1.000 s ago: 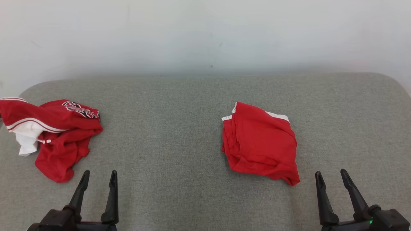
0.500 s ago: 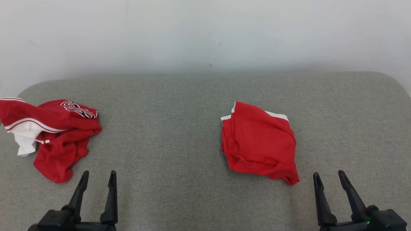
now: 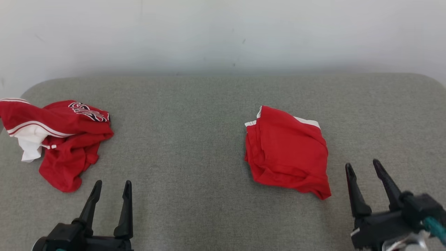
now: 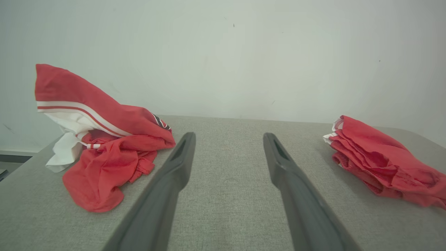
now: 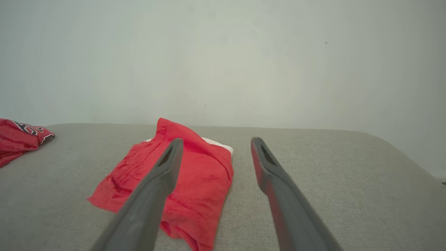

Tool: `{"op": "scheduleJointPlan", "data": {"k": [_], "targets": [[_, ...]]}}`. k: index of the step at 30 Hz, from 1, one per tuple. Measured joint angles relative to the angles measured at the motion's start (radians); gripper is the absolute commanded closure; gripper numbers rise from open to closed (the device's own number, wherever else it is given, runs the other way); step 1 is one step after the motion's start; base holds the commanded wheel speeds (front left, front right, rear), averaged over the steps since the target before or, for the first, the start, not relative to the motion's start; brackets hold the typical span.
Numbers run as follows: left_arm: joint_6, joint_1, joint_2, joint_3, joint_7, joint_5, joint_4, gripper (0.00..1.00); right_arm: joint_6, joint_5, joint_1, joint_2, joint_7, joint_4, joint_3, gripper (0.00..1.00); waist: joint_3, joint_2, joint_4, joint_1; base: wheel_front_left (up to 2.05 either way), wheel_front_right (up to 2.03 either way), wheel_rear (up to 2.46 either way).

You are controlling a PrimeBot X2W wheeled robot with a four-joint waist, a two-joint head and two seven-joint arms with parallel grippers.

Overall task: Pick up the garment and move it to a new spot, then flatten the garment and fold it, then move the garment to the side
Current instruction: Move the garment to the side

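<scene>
A crumpled red garment (image 3: 66,139) with white stripes and lettering lies at the far left of the grey padded surface; the left wrist view has it as a heap (image 4: 104,139) left of the fingers. A folded red garment (image 3: 287,153) with a white edge lies right of centre. My left gripper (image 3: 113,183) is open and holds nothing, just right of and nearer than the crumpled one. My right gripper (image 3: 362,164) is open too, close to the folded garment's right front corner. In the right wrist view the folded garment (image 5: 205,174) lies under and behind the left finger.
The grey fabric surface (image 3: 195,115) has rounded far corners and ends at a pale wall (image 3: 223,35). Its left edge runs right beside the crumpled garment. Bare cloth stretches between the two garments and to the right of the folded one.
My right gripper has come forward beside the folded garment's corner. The head camera has shifted a little. Both garments lie as before.
</scene>
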Motion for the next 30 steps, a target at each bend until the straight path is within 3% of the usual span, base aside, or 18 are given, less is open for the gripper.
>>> {"op": "scheduleJointPlan", "data": {"k": [5,12,21,28,29,30], "targets": [[0.0,-0.019,-0.005,-0.014,0.0,0.0,-0.001,0.0,0.0,0.002,-0.131,-0.04,0.053,0.089,0.023,0.0,0.032,0.0,0.018,0.0,0.0,0.0,0.0],[0.0,-0.073,-0.013,-0.043,0.0,-0.003,0.001,0.0,0.0,0.032,-0.339,-0.087,0.138,0.304,0.059,0.0,0.098,0.0,0.058,0.0002,0.0,0.0,0.0],[0.0,-0.132,-0.025,-0.063,0.0,-0.012,0.011,0.0,0.0,0.074,-0.484,-0.095,0.173,0.556,0.09,0.0,0.175,0.0001,0.101,0.0003,0.0,0.0,0.0],[0.0,-0.137,-0.028,-0.058,0.0,-0.012,0.017,0.0,0.0,0.146,-0.516,-0.068,0.173,0.659,0.157,0.0,0.201,0.0001,0.108,0.0001,0.0,0.0,0.0],[0.0,-0.137,-0.029,-0.057,0.0,-0.012,0.017,0.0,-0.001,0.167,-0.52,-0.062,0.174,0.667,0.166,0.23,0.201,0.0001,0.105,0.0,0.0,0.0,0.0],[0.0,-0.138,-0.03,-0.056,0.0,-0.012,0.018,0.0,-0.003,0.187,-0.524,-0.057,0.178,0.673,0.181,0.53,0.2,0.0,0.101,0.0,0.0,0.0,0.0]]}}
